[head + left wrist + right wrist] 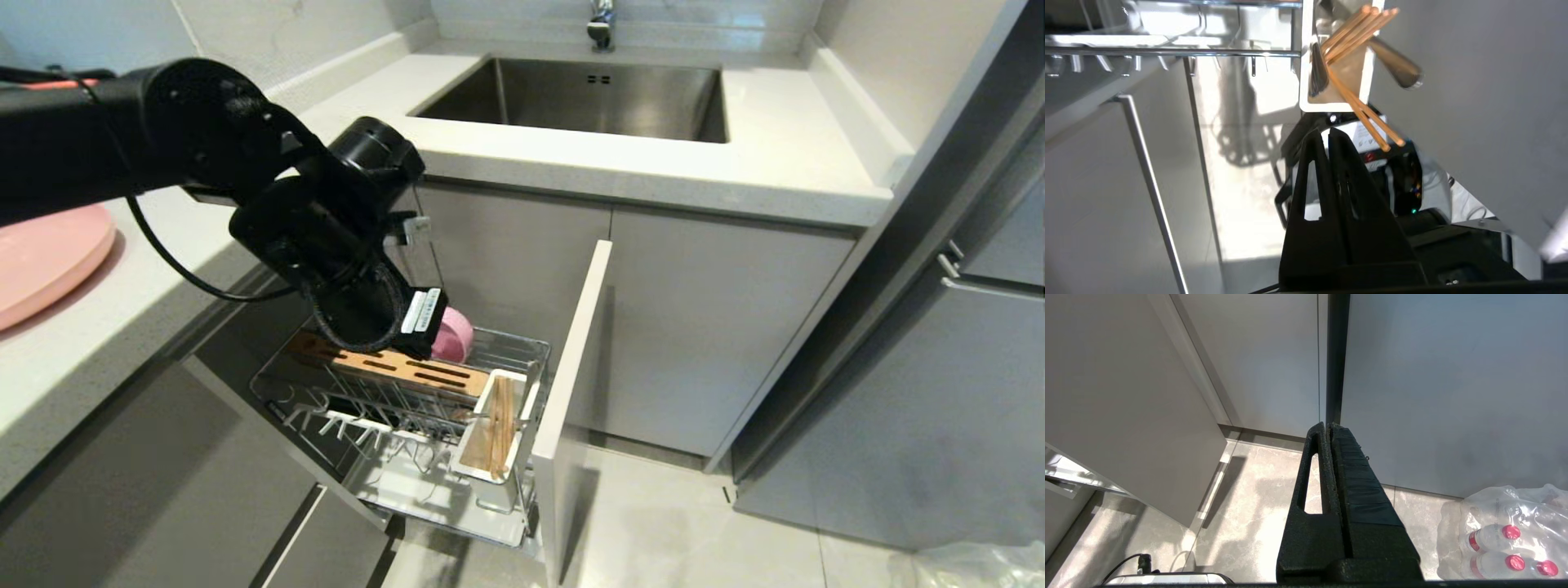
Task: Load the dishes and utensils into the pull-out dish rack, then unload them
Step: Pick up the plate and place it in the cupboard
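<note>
The pull-out dish rack [522, 349] stands drawn out under the counter, its grey door front [571, 367] to the right. A pink bowl [454, 335] sits at the rack's back, behind the wooden bar [392, 367]. Chopsticks [498, 425] stand in the white utensil holder [473, 445]. In the left wrist view the chopsticks [1355, 32] lean beside a silver metal handle [1396, 67]. My left gripper [1327, 131] is shut and holds nothing, a little short of the holder. The pink plate [41, 261] lies on the counter at the left. My right gripper [1327, 425] hangs shut over the floor.
A steel sink [588, 98] with a tap [602, 24] is set in the counter behind the rack. A tall grey cabinet [939, 367] closes off the right side. A wrapped pack of water bottles [1506, 535] lies on the floor by it.
</note>
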Controlling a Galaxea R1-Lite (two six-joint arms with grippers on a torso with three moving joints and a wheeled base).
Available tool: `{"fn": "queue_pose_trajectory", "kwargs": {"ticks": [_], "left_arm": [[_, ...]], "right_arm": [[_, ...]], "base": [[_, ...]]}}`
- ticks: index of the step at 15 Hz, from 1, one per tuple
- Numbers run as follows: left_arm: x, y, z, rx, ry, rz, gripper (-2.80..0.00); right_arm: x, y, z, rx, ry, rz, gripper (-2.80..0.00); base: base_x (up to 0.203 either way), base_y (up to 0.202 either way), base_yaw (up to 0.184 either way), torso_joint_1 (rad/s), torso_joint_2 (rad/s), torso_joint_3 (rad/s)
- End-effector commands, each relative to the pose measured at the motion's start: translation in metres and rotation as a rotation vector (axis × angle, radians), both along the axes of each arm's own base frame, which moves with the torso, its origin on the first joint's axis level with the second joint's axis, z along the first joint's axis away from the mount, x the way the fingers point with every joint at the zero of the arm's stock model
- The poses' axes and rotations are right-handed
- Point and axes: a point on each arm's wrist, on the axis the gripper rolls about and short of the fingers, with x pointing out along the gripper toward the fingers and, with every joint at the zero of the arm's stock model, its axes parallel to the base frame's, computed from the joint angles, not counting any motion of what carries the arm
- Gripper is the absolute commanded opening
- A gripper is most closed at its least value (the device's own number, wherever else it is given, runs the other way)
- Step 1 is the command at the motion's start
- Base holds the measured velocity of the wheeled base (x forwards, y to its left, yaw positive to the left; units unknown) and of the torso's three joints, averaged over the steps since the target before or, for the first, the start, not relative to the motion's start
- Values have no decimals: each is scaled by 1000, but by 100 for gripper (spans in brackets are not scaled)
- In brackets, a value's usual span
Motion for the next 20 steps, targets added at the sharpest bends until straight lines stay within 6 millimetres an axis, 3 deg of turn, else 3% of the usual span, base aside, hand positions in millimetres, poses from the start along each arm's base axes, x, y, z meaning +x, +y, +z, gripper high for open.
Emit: {"fn": "queue_pose_trajectory", "kwargs": {"ticks": [1,6,11,15,20], "left_arm": [[-22,12,24,-33,-62,2,-280],[-82,44,75,-121,-236,7,-280],[-143,90,118,-219,-463,80,-280],[-158,118,136,-252,-650,227,-280],[-166,146,145,-165,-763,456,-280]], "right_arm": [[0,0,0,0,1,0,-280],[0,0,0,0,1,0,-280],[0,0,0,0,1,0,-280],[0,0,0,0,1,0,-280],[0,0,0,0,1,0,-280]], "base": [[0,0,0,0,0,0],[0,0,0,0,0,0],[0,0,0,0,0,0],[0,0,0,0,0,0],[0,0,0,0,0,0]]}}
